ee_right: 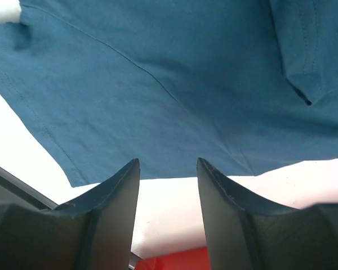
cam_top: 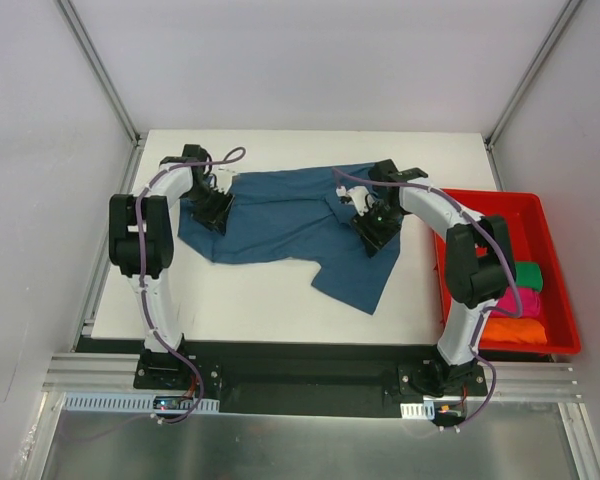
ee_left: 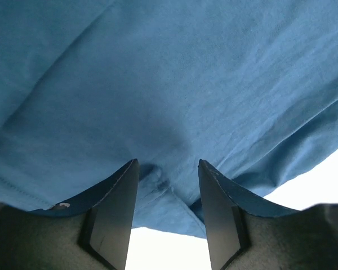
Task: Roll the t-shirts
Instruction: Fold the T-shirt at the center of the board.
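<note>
Teal t-shirt [cam_top: 280, 215] rumpled; left claw [ee_left: 168, 162] apart over cloth, right claw [ee_right: 168, 160] apart, over hem; uneven grab could skew roll.

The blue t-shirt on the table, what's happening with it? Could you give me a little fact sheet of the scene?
blue t-shirt: spread out but rumpled on the white table, not yet rolled
left hand: at the shirt's left end, fingers apart, cloth edge lying between them
right hand: over the shirt's right part, fingers apart, the shirt's edge showing between them
red tray: on the right side, holding a green shirt, a magenta shirt and an orange shirt, all bundled
</note>
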